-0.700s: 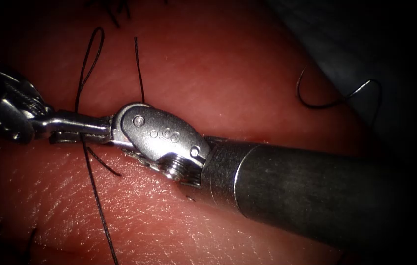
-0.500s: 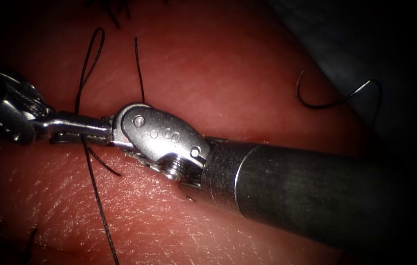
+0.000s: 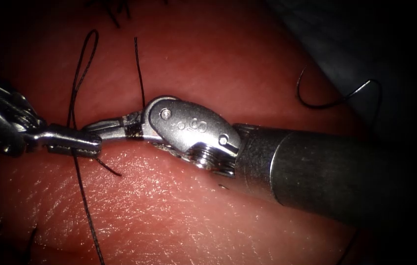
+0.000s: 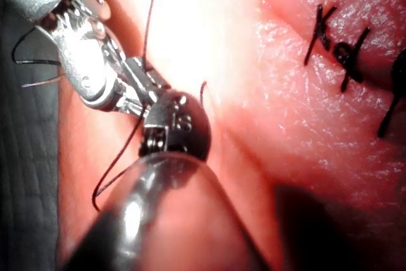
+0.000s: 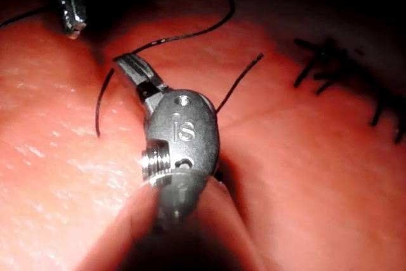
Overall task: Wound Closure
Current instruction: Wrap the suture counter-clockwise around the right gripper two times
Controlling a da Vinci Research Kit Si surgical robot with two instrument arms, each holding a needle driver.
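Left tool point(image 3: 78, 142) clamps the thread point(image 3: 86, 206) on the tissue point(image 3: 169, 216); right tool point(image 3: 112, 128), jaws together, sits beside, stitches point(image 4: 342, 49) nearby.

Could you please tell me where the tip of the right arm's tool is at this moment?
In the endoscope view, the right tool reaches left along the cut, its tip just right of the left tool and the thread over the tissue.

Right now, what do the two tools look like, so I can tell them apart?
The right tool has a dark, smooth round shaft, then a bright rounded steel wrist stamped with small characters, a screw at its side and a slim claw. The left tool is bare shiny steel, with a bulkier jointed wrist and a narrow claw.
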